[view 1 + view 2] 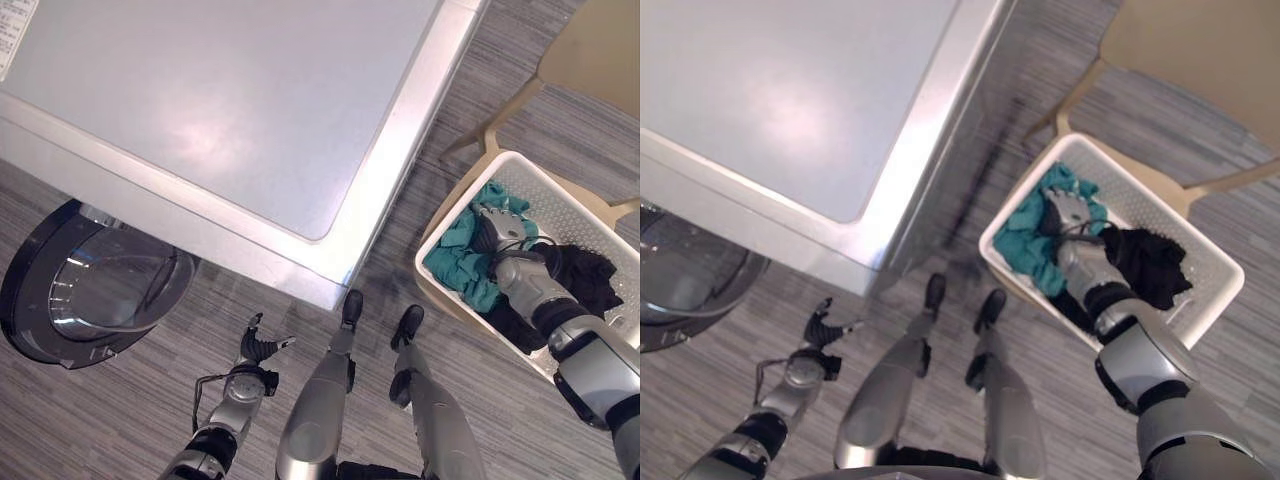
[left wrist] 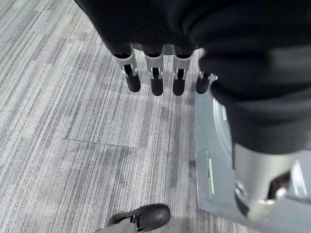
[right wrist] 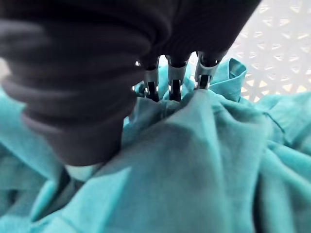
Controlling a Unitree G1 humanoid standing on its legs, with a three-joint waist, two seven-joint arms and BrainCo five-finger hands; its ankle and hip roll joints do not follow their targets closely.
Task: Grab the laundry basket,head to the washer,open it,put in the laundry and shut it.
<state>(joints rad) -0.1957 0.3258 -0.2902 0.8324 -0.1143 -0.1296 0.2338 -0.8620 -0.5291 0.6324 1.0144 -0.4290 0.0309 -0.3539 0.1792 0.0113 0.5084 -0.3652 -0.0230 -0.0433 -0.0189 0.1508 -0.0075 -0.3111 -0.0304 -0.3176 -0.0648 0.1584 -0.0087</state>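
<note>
A white laundry basket [image 1: 455, 208] stands on a beige chair to the right of the washer [image 1: 220, 100]. It holds a teal cloth [image 1: 460, 265] and a black cloth [image 1: 590, 275]. My right hand [image 1: 497, 228] reaches down into the basket. In the right wrist view its fingers [image 3: 170, 82] sink into the teal cloth [image 3: 204, 160], which is bunched up between them and the thumb. The washer's round door [image 1: 90, 290] hangs open at the lower left. My left hand [image 1: 257, 348] hangs low in front of the washer, fingers [image 2: 155, 77] straight, holding nothing.
The beige chair's backrest stands just behind the basket at the upper right. The washer's front corner [image 1: 335, 290] juts out between the open door and the basket. Grey striped floor [image 2: 73, 121] lies all around.
</note>
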